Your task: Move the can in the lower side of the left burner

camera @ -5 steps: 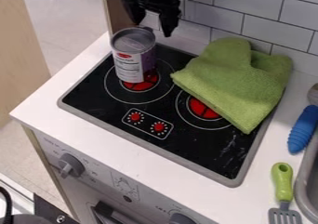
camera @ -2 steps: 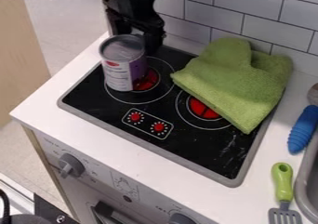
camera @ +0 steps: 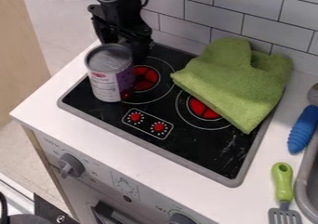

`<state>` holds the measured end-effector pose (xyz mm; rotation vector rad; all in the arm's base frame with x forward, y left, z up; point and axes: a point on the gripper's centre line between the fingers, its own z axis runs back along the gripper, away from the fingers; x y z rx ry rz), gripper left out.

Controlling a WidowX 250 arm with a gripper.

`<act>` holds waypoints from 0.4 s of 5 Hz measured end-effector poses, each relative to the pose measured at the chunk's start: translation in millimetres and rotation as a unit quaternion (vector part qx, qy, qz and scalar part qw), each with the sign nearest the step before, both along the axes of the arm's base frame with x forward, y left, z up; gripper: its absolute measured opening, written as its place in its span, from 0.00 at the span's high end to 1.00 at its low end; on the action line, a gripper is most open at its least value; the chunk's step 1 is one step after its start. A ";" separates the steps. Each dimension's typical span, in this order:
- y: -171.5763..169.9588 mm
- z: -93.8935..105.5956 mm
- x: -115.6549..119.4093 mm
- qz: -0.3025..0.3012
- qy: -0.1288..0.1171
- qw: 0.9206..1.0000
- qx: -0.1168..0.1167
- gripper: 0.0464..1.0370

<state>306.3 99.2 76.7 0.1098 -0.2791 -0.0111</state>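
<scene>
Task mostly done, by the look of it: can (camera: 109, 74) approx. upright at L burner's (camera: 146, 78) 8 o'clock, over the ring's lower-L edge, w/ the red centre mostly uncovered; can't tell if base sits flat on hob (camera: 192, 148). Left to do, prob.: small nudge at most, set down if held, then back off. Arm (camera: 118, 15) drops from view's 11 o'clock, lower end close behind can at its 1 o'clock; jaws' state: can't tell, can in the way.
</scene>
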 end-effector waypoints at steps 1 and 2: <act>-1.0 -0.7 -10.4 0.006 0.008 1.000 -0.001 0.04; -1.4 -1.6 -17.1 0.008 0.017 1.000 0.003 0.04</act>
